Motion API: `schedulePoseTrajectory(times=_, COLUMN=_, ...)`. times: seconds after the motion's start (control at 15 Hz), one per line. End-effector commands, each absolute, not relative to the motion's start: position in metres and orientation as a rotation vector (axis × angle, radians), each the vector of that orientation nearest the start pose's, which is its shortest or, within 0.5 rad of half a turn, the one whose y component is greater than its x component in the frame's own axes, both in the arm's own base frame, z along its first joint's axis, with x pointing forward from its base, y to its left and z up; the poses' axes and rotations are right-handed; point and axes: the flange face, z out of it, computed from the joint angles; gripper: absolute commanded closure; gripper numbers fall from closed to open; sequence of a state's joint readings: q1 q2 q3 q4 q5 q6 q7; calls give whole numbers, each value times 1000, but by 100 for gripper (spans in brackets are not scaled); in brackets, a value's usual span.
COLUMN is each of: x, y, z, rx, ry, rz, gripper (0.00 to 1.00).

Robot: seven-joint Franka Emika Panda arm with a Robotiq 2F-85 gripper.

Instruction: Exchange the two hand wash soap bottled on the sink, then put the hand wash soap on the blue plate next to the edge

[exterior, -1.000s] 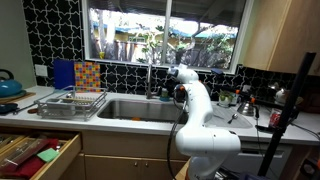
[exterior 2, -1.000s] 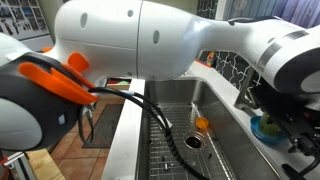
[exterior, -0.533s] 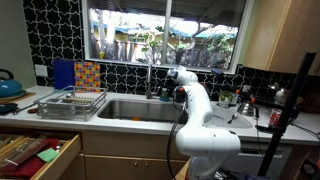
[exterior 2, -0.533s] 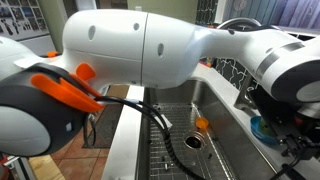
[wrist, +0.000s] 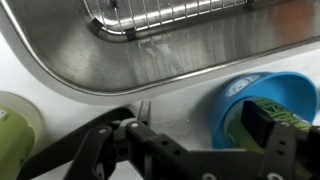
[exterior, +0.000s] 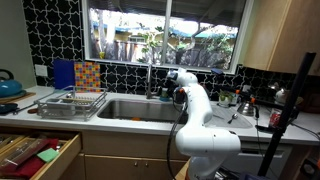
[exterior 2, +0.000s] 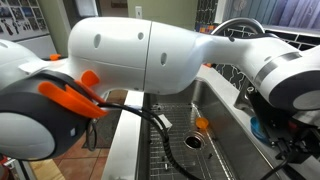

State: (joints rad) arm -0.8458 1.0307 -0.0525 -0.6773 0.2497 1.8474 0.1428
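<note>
Standing at the kitchen counter, noted as follows: one sink (exterior: pixel 135 108), a wide steel basin set in a pale countertop (wrist: pixel 185 108), with a tall curved tap (exterior: pixel 150 72) behind it under the window. Inside the basin, in an exterior view: a wire grid (exterior 2: pixel 170 150) on the floor, a round drain (exterior 2: pixel 193 142), and a small orange item (exterior 2: pixel 202 124) lying near it. One white robot arm (exterior: pixel 198 115) rises in front of the counter and bends toward the far corner of the sink; in that view its end is too small to read. One blue plate (wrist: pixel 250 92), small and round, sits on the countertop just beside the rounded rim of the sink (wrist: pixel 150 55), also seen at the basin's edge in an exterior view (exterior 2: pixel 262 128). One light green bottle (wrist: pixel 262 118) with dark markings stands in the plate. One olive-green object (wrist: pixel 15 128), rounded, sits on the countertop at the opposite side of the wrist view, well apart from the plate. The gripper (wrist: pixel 205 140) hangs low over the bare countertop between these two, its black fingers (wrist: pixel 110 148) spread wide with the plate's near side between them; one finger overlaps the light green bottle in the wrist view, and I cannot tell whether it touches. Elsewhere on the counter: a wire dish rack (exterior: pixel 72 100), a blue kettle (exterior: pixel 8 86), an upright blue panel (exterior: pixel 62 72) and a chequered board (exterior: pixel 88 76). One drawer (exterior: pixel 35 155) stands pulled out below.
</note>
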Motion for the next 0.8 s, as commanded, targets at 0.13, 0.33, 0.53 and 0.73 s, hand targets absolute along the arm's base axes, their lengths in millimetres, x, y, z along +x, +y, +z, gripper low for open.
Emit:
schedulePoseTrajectory(times=0.13, x=534, y=-610, z=357, rx=-2512, ry=1552, rz=-319, gripper=56)
schedulePoseTrajectory(times=0.33, x=535, y=-610, z=359, rx=-2508, ry=1553, rz=-328, gripper=79)
schedulePoseTrajectory(times=0.53, x=536, y=-610, z=359, rx=-2507, ry=1552, rz=-329, gripper=99)
schedulePoseTrajectory(times=0.73, x=537, y=-609, z=359, rx=-2513, ry=1548, rz=-331, gripper=100)
